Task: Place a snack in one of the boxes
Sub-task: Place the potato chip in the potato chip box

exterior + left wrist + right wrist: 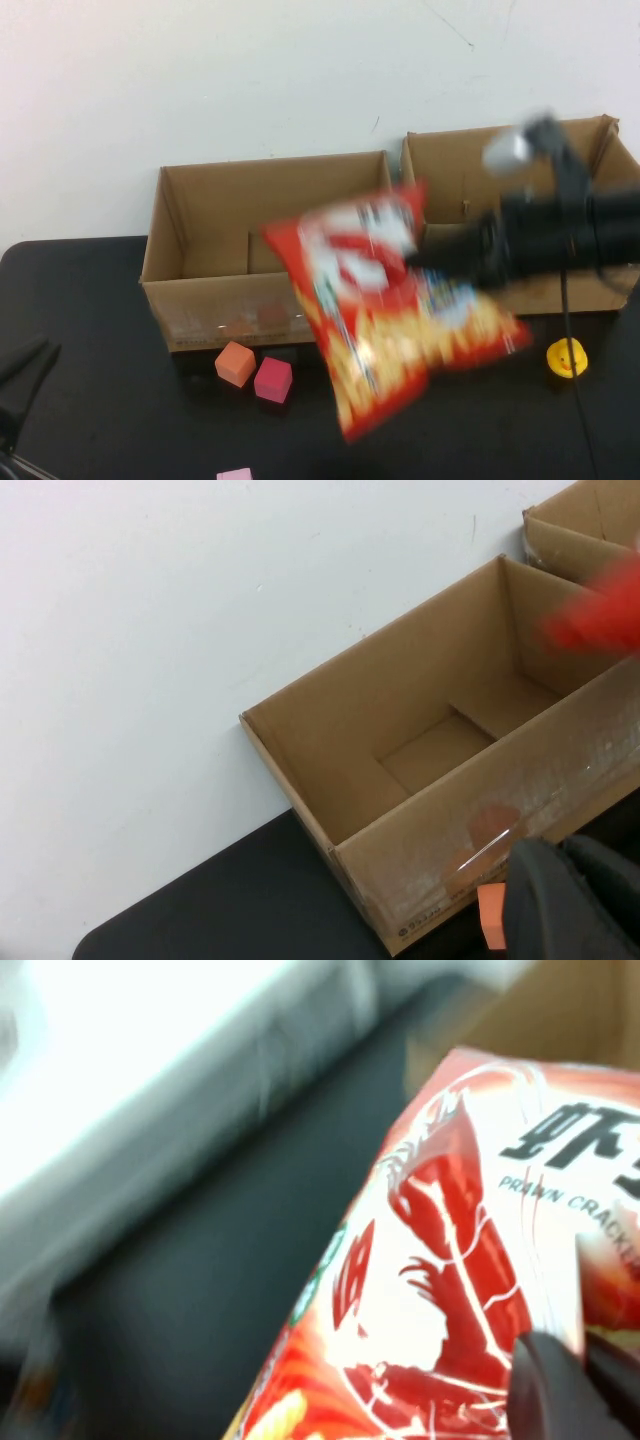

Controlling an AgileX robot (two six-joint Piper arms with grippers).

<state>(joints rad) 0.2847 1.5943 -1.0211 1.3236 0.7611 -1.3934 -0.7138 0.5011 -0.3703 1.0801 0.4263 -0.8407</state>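
Observation:
A red prawn-cracker snack bag [395, 315] hangs tilted in the air in front of the two cardboard boxes, between the left box [220, 310] and the right box [450, 165]. My right gripper [425, 255] reaches in from the right and is shut on the bag's upper edge. In the right wrist view a dark finger [545, 1390] presses on the bag [440, 1260]. My left gripper [22, 385] is parked high at the table's left edge, away from the bag. Its wrist view shows the empty left box [430, 860] and a red blur of the bag [600, 615].
An orange cube [235, 363] and a magenta cube [273, 379] lie in front of the left box. A pink block [235, 474] sits at the front edge. A yellow object [567, 357] lies on the black table at the right, below my right arm.

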